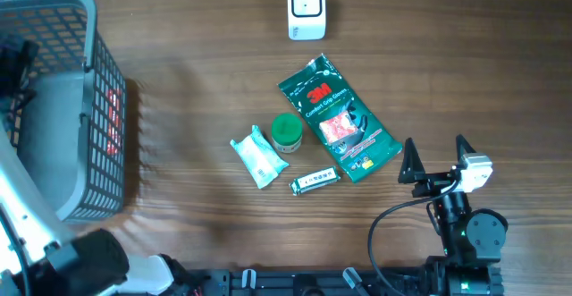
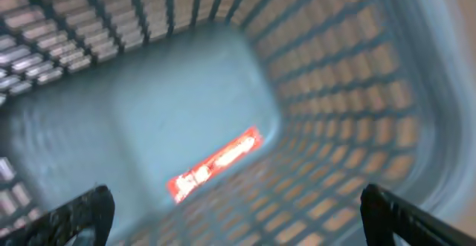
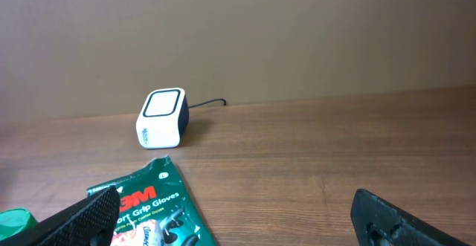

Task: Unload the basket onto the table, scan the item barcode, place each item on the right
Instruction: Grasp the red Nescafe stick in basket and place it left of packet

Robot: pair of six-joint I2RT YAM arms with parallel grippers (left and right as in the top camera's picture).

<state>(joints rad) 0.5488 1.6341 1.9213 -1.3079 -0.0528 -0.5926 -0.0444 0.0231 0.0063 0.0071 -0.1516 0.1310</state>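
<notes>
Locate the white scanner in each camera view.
Overhead: white scanner at top centre, beyond the green glove packet.
Left wrist: not in it; only the basket's inside shows.
Right wrist: left of centre, behind the same packet.
Shared landmark: the glove packet.

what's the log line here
left tool: open, above grey plastic mesh basket | right tool: open, beside green glove packet | white box scanner: untouched

White scanner (image 1: pixel 306 8) beyond flat green glove pack (image 1: pixel 338 119)
</notes>
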